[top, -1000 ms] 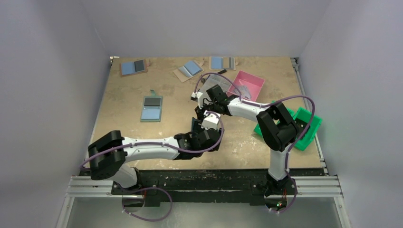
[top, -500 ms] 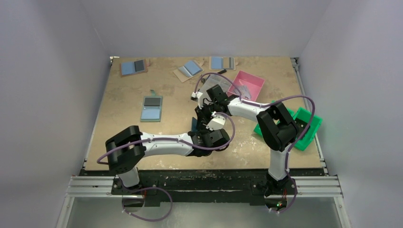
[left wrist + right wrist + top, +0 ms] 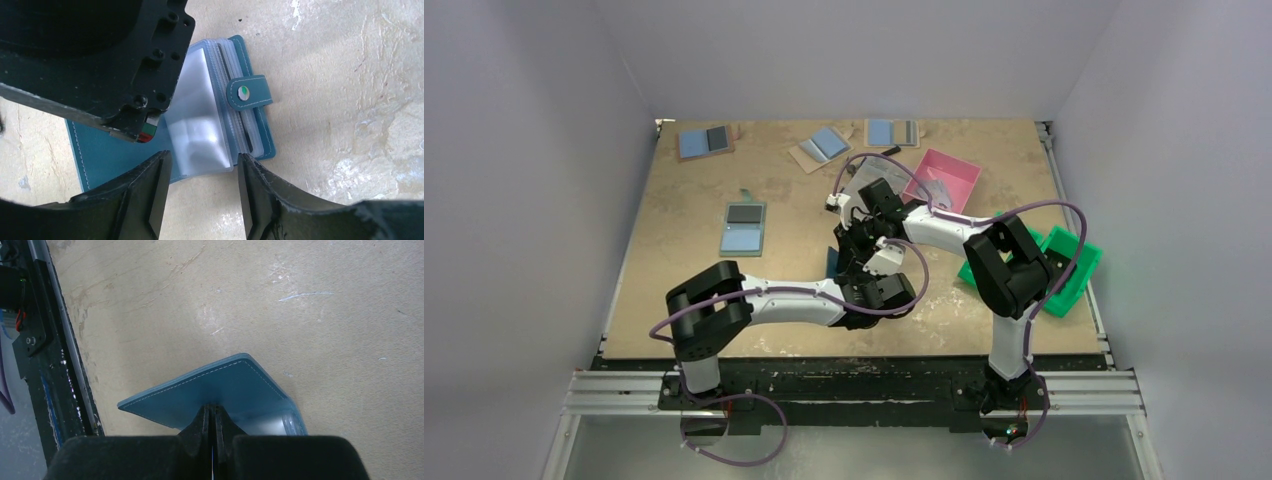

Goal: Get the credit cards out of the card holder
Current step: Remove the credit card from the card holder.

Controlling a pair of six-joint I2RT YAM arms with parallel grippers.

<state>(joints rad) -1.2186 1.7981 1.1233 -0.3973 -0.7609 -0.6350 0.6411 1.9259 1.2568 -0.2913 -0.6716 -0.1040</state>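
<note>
The plywood table [image 3: 684, 250] is standing between plain white walls, and the holder [image 3: 833, 262] is lying close to its centre, a little toward 6 o'clock, just where the two wrists are meeting. The right gripper [image 3: 212, 412] is pinching the blue cover [image 3: 210, 385] with its fingers closed flat on it. It is holding this half tilted up off the wood, so the holder is standing open. In the left wrist view the clear sleeves [image 3: 200, 120] are fanning out from the spine, with the snap tab [image 3: 245, 93] at 2 o'clock from them. The left gripper [image 3: 202, 162] is hanging at the near edge of the sleeves with its jaws wide, one finger on each side, and it is gripping nothing; I cannot tell if it is touching the plastic. A small red and green strip [image 3: 147, 131] is showing at 9 o'clock from the sleeves, under the right gripper's body. I am judging it to be the edge of one of the cards, but too little is visible to be sure. So the pulling-out step is only beginning, in my opinion. The next move is asking the left gripper to narrow, to catch a card edge alone and not the soft sleeve, and to draw it along the pocket while the right one is holding the cover.
</note>
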